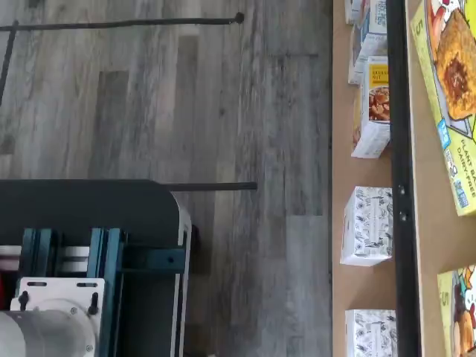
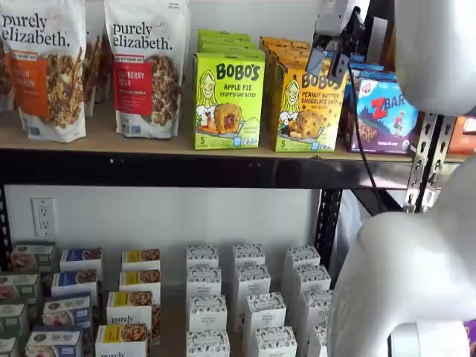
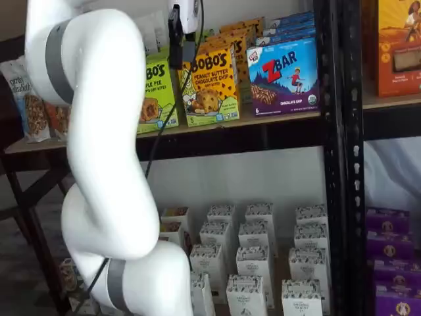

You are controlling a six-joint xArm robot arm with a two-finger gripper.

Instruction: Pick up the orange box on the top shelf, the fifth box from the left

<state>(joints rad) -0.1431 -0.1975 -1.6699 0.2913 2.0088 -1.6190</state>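
While the orange box (image 2: pixel 309 108) stands untouched on the top shelf (image 2: pixel 149 141), between the green box (image 2: pixel 228 100) and the ZBar box (image 2: pixel 388 115), the gripper (image 3: pixel 176 39) hangs before its upper edge. Its jaws are spread. Grasp and lift remain.
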